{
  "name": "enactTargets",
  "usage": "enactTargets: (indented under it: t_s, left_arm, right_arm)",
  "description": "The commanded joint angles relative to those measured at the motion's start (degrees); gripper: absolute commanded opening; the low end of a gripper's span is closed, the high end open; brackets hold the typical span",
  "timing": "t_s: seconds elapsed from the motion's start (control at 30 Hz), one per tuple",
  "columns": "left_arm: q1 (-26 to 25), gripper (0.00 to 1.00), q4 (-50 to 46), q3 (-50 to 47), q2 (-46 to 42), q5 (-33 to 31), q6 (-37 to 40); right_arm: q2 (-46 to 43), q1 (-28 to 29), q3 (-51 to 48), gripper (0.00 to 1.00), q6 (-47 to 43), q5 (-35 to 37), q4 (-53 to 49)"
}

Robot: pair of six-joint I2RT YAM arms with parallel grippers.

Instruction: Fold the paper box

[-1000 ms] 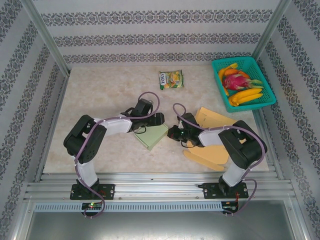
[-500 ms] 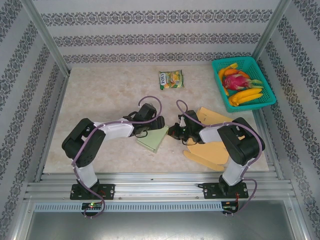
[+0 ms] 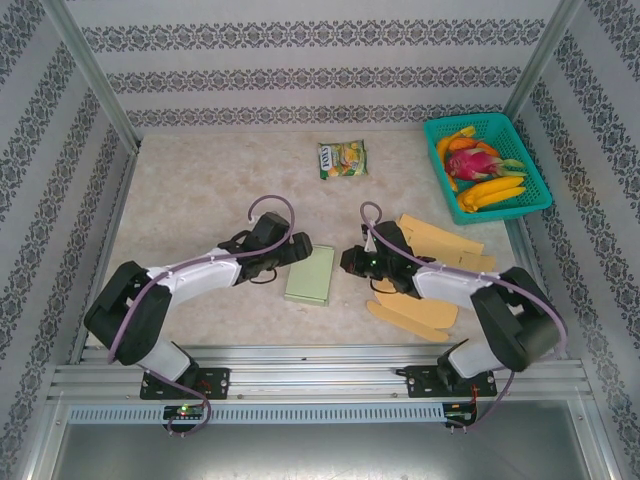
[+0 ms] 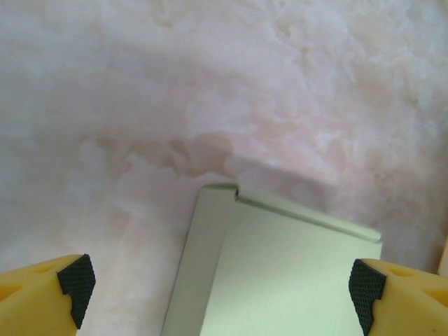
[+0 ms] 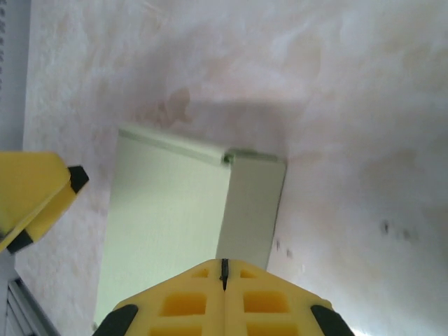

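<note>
The pale green paper box (image 3: 311, 274) lies flat on the table between the two arms. My left gripper (image 3: 299, 253) is at its upper left edge, and it stands open. In the left wrist view the box (image 4: 280, 273) lies below and between the wide-apart pads of the left gripper (image 4: 221, 290), with a narrow folded flap along its left side. My right gripper (image 3: 348, 263) is just right of the box and shut on nothing. In the right wrist view its closed tips (image 5: 224, 269) sit over the box (image 5: 168, 210) near the side flap.
A candy bag (image 3: 343, 159) lies at the back centre. A teal basket (image 3: 534, 172) with fruit stands at the back right. Flat tan and yellow cardboard pieces (image 3: 440, 240) lie under and beside the right arm. The near edge has a metal rail (image 3: 320, 375).
The box has gone from tilted between the grippers to lying flat and turned lengthwise. The left gripper opened wider and let it go. Both grippers rose, and the left one drew outward.
</note>
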Motion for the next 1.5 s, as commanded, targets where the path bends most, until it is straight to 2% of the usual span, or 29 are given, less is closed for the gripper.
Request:
enactTargets:
  t_s: [0.0,0.13,0.33,0.73,0.9,1.03,1.27,1.4,1.47]
  left_arm:
    - [-0.4,0.94,1.4,-5.2,-3.5,2.9,-2.0]
    - [-2.2,0.94,2.6,-9.6,-7.7,2.7,-3.3]
    - [-5.9,0.94,2.3,-12.2,-10.8,0.4,-4.4]
    - [-10.6,0.94,3.4,-12.9,-10.0,-2.3,-7.8]
    - [-12.8,0.93,3.7,-11.5,-7.3,-3.1,-9.0]
    - [-14.5,0.93,6.0,-9.7,-3.7,-2.2,-10.6]
    - [-16.4,0.93,8.4,-4.9,1.8,1.0,-11.6]
    - [-15.6,0.93,5.8,-3.6,1.3,-2.5,-10.6]
    - [-13.3,0.93,3.0,-2.5,1.1,-3.1,-9.6]
  right_arm:
    - [-5.1,2.9,-2.8,0.0,-2.9,4.1,-7.7]
    - [-8.7,7.5,-5.5,0.0,-2.4,6.2,-9.9]
    - [-7.7,14.0,-8.0,0.0,0.6,8.7,-7.2]
    - [2.7,16.5,-6.3,0.0,2.4,6.7,1.1]
    - [4.4,17.2,-5.9,0.0,3.4,6.5,3.5]
    - [5.9,19.0,-5.6,0.0,5.6,7.0,8.5]
    - [9.9,23.0,-5.4,0.0,10.0,8.1,24.0]
    - [9.6,25.3,-6.5,0.0,11.4,12.1,29.3]
    - [8.8,27.4,-6.9,0.0,11.1,15.6,29.3]
